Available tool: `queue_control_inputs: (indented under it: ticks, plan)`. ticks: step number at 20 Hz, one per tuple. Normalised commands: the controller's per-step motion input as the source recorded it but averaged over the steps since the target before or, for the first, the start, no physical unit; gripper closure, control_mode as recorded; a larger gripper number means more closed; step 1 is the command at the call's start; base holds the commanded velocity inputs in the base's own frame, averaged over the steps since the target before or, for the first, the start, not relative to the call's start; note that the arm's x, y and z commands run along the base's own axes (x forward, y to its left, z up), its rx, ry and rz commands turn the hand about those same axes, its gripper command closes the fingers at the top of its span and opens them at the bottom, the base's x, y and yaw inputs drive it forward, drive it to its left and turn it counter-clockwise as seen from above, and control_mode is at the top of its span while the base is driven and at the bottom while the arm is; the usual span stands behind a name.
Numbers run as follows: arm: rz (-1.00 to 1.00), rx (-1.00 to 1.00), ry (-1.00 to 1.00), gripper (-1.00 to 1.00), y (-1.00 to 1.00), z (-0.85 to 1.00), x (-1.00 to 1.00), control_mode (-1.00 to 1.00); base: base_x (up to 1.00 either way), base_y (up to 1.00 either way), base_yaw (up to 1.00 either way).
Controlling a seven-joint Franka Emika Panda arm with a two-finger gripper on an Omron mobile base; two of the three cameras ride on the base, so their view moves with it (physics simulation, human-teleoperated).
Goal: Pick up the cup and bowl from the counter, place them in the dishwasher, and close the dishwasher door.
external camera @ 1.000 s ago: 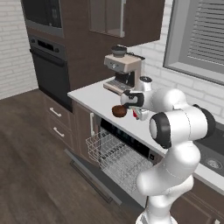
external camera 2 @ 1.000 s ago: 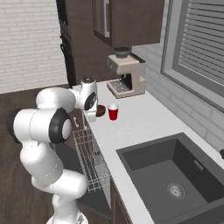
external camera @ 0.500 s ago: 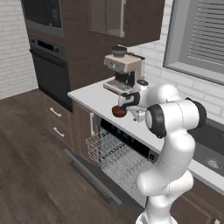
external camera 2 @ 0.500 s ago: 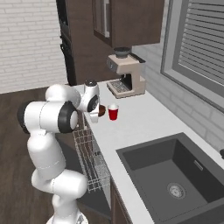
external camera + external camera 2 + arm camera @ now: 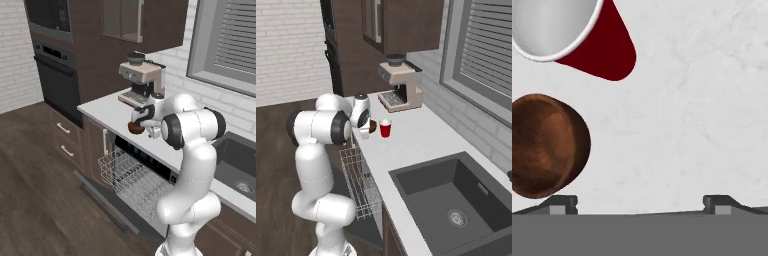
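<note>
The dark-brown bowl (image 5: 547, 145) rests on the pale counter (image 5: 687, 110), just outside my left fingertip (image 5: 562, 202). Beyond it stands the red cup (image 5: 602, 50), its white inside showing. My gripper (image 5: 639, 205) is open and hovers over bare counter beside the bowl, holding nothing. The right base view puts the bowl (image 5: 373, 126) between my hand (image 5: 363, 125) and the cup (image 5: 385, 128). From the left base view the bowl (image 5: 135, 128) sits at the counter's front edge under my hand (image 5: 146, 118). Below, the dishwasher door (image 5: 97, 196) is dropped open and the wire rack (image 5: 134, 181) is pulled out.
A beige coffee machine (image 5: 140, 80) stands at the back of the counter, behind the cup. The dark sink (image 5: 456, 205) lies to the right. A black wall oven (image 5: 60, 80) and brown drawers (image 5: 65, 137) are to the left of the dishwasher.
My elbow has swung round and the hand has shifted a little nearer the bowl. Neither bowl nor cup has moved.
</note>
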Motion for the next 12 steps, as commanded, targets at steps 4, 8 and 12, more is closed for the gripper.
queue_control_inputs:
  ticks: [4, 8, 12]
  plan:
    - [0.0, 0.0, 0.02, -1.0, 0.0, -0.17, 0.32, -1.0, 0.0, 0.0, 0.0]
    - [0.0, 0.0, 0.02, -1.0, 0.0, -0.24, 0.24, -1.0, 0.0, 0.0, 0.0]
    - [0.0, 0.0, 0.01, -1.0, 0.0, -0.25, 0.26, -1.0, 0.0, 0.0, 0.0]
